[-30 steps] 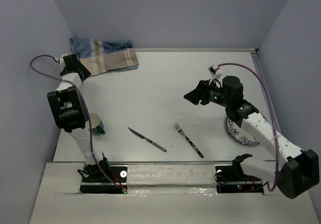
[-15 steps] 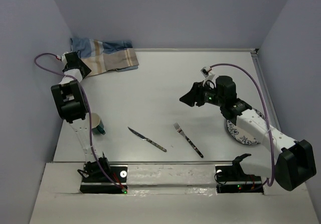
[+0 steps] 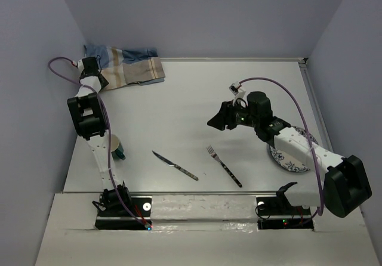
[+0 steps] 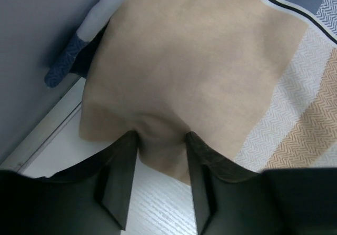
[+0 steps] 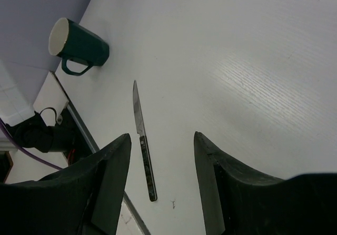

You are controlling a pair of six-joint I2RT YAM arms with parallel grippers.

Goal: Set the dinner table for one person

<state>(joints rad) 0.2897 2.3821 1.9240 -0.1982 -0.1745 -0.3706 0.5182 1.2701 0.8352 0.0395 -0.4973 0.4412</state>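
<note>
Tan and blue striped cloth [image 3: 128, 66] lies bunched in the far left corner of the dinner table [image 3: 179, 99], and my left gripper [image 4: 160, 140] is down on its near left edge. On the left wrist camera the two fingers [image 4: 118, 177] straddle a small pucker of the tan panel, their tips touching the fabric on either side. The jaws stand at a middling width; I cannot tell whether they actually pinch the fold or only press against it.

My right gripper [image 3: 216, 121] hangs above the middle of the white tabletop, pointing left. Its jaws are parted with nothing between them, and the bare table shows through the gap.

A knife [image 3: 174, 165] with a dark handle lies near the front edge, with a fork [image 3: 224, 166] just to its right, the two apart and both angled the same way. A dark green mug [image 5: 78, 48] with a pale inside stands upright at the left edge, close behind the left arm. A blue-patterned white plate [image 3: 289, 163] sits at the right, partly hidden under the right arm.
</note>
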